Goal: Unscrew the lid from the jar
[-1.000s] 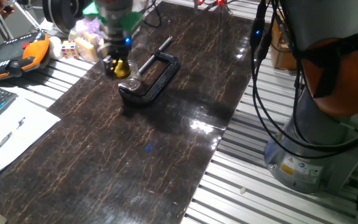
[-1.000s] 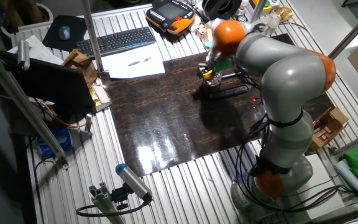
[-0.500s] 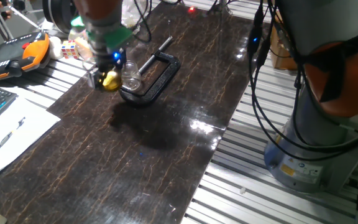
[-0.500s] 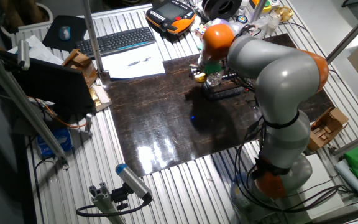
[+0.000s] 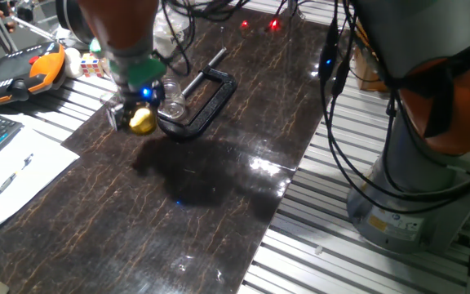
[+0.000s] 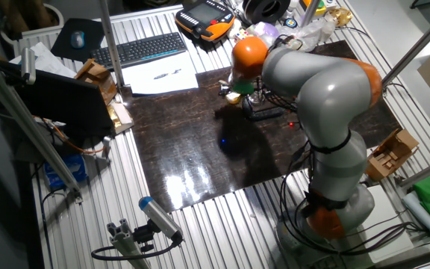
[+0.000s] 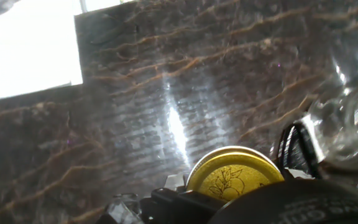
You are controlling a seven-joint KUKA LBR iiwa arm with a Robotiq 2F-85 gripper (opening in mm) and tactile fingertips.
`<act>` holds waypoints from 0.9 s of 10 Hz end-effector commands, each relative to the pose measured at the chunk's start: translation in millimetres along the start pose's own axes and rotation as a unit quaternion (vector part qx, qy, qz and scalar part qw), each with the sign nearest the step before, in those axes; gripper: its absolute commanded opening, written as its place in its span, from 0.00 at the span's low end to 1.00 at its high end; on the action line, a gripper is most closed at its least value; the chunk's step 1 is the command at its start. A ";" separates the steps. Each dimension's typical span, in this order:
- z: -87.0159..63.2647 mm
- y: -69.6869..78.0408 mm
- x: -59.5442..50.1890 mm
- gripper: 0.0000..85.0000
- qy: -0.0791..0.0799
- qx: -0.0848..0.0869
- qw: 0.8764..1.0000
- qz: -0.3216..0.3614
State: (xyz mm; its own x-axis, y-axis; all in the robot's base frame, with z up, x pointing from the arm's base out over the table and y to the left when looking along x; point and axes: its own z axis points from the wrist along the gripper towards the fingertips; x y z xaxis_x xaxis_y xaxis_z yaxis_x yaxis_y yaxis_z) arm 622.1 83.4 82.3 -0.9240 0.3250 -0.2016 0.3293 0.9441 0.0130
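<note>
Pinched flat between the fingers of the gripper (image 5: 140, 121): the lid (image 5: 142, 121), already off and held just above the dark tabletop (image 5: 219, 188). Just beside it, away from the white paper (image 5: 11, 175): the open jar (image 5: 170, 95), upright in the black C-clamp (image 5: 198, 100). Nothing between lid and bare tabletop below; keyboard (image 6: 140, 48) and orange pendant (image 5: 19, 72) well apart.

Overhead glare streaks the glossy table (image 5: 219, 188); hand view blurred, paper overexposed.
</note>
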 end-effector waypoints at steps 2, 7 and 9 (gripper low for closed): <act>13.1 0.3 1.8 0.89 0.006 -0.006 1.000 0.022; 32.4 0.0 6.6 0.91 0.009 -0.019 0.998 0.062; 34.8 -0.2 7.9 0.92 0.010 -0.019 0.997 0.074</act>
State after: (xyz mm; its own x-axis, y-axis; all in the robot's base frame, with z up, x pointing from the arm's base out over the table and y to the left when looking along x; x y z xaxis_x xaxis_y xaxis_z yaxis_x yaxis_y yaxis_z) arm 621.5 83.7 46.4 -0.8686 0.4625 -0.1779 0.4559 0.8865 0.0788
